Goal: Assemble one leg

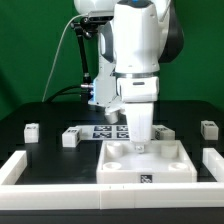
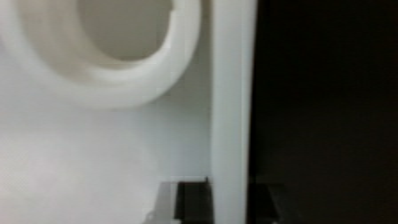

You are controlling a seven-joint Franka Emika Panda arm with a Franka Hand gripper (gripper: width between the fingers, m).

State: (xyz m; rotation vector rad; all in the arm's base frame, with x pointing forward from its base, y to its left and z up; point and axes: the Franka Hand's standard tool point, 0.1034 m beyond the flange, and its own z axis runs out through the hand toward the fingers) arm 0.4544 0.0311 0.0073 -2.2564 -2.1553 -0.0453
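Observation:
The white square tabletop (image 1: 145, 162) lies flat near the front of the table, its round corner sockets facing up. My gripper (image 1: 140, 143) points straight down at the tabletop's far edge. In the wrist view the gripper (image 2: 230, 197) straddles the tabletop's thin edge wall (image 2: 231, 100), with a dark finger (image 2: 192, 203) tight against one side; the other finger is lost against the black table. A socket (image 2: 107, 45) shows close by. Several legs lie loose on the table: one at the exterior view's far left (image 1: 30, 130), one (image 1: 70, 138), one (image 1: 161, 131) and one at the far right (image 1: 208, 128).
The marker board (image 1: 112, 130) lies behind the tabletop, partly hidden by the arm. A low white wall (image 1: 18, 168) runs along the exterior view's left, front and right (image 1: 212, 165) of the work area. The tabletop sits close to the front wall.

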